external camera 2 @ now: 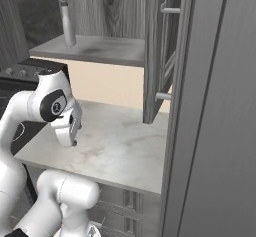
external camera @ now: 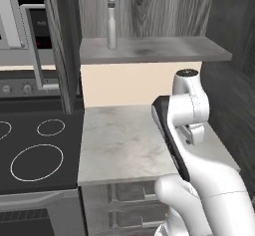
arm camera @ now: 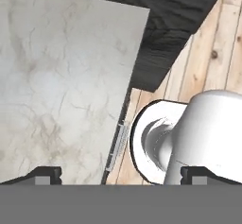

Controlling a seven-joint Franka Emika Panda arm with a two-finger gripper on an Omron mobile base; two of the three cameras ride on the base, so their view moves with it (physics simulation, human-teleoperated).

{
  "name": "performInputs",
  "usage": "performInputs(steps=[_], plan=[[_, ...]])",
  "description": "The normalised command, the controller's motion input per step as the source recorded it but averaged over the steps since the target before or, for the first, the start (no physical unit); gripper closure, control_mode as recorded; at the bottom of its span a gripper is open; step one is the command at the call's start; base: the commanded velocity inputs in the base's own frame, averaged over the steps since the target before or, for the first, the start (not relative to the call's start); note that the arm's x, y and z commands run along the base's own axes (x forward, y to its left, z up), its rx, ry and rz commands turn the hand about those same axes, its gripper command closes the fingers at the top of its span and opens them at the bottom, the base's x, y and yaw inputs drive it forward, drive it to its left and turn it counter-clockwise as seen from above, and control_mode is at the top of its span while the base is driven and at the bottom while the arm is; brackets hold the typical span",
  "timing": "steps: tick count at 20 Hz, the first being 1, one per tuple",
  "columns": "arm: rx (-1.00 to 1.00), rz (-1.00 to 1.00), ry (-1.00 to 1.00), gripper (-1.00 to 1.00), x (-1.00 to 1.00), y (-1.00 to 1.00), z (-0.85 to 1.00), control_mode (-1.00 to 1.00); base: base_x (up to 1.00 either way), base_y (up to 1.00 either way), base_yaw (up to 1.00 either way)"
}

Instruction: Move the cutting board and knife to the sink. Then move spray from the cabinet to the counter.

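The worktop (external camera: 124, 140) is pale grey stone with faint marks. Above it, a grey shelf (external camera: 164, 48) sits inside the open cabinet (external camera: 149, 11). The spray (external camera: 111, 21) stands upright on the shelf, near its left end.

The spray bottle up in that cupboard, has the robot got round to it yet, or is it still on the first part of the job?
Not yet. The spray stands upright on the shelf of the open cabinet, untouched. The pincer is open and empty, pointing down over the marble counter. Grasping the bottle and setting it on the counter is left. No cutting board, knife or sink can be seen here, so that first part can't be judged.
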Motion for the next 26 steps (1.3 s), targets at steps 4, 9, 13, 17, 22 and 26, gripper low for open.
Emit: performInputs(steps=[4, 9, 13, 17, 22, 26], plan=[[-0.11, 0.71, -0.02, -1.00, 0.14, 0.00, 0.11, -1.00, 0.00, 0.00, 0.00], [-0.09, 1.00, 0.00, -1.00, -0.02, 0.00, 0.00, -1.00, 0.00, 0.00, 0.00], [-0.05, 0.97, -0.16, -1.00, -0.02, 0.01, 0.13, -1.00, 0.00, 0.00, 0.00], [-0.06, 0.71, -0.53, -1.00, -0.08, 0.09, 0.46, -1.00, 0.00, 0.00, 0.00], [-0.25, 0.35, -0.39, -1.00, -0.21, 0.52, 0.87, -1.00, 0.00, 0.00, 0.00], [-0.30, 0.10, -0.20, -1.00, -0.20, 0.57, 0.99, -1.00, 0.00, 0.00, 0.00]])
